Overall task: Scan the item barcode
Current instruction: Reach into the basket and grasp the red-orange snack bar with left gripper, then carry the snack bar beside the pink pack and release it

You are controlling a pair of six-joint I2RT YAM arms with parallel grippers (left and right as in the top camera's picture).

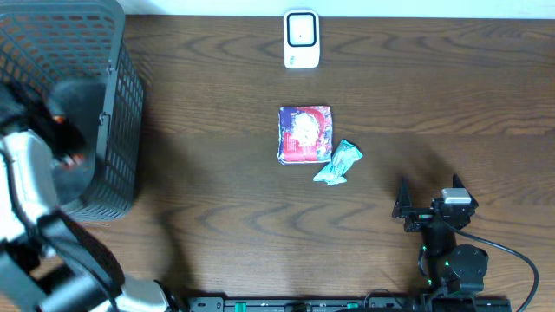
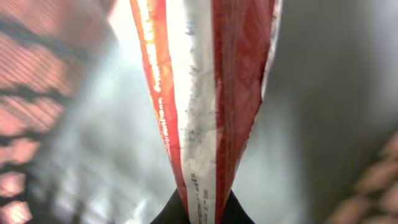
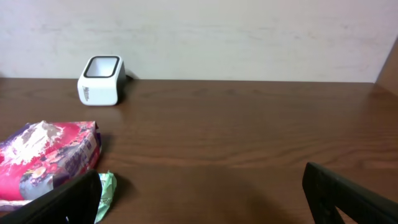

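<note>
Left gripper (image 2: 200,210) is closed tight on the red packet's (image 2: 199,93) edge inside the basket (image 1: 121,113); right gripper (image 1: 428,198) gapes empty, well apart from the basket. So thin a pinch could slip, or the limp packet could snag the basket wall on lifting.

Scanner (image 1: 302,39) behind packet (image 1: 304,134), wrapper (image 1: 338,163) beside packet; basket (image 1: 121,95) left

This looks like a mock shop checkout, laid out on a dark wood-grain counter (image 1: 217,173) against a plain pale wall (image 3: 249,37). A small white barcode scanner (image 1: 302,39) stands near the wall and a grey mesh shopping basket (image 1: 121,95) sits at one end. Packaged goods complete it: a purple-and-red snack packet (image 1: 304,133), a crumpled green wrapper (image 1: 338,163) and a red-and-white packet (image 2: 199,93).
</note>
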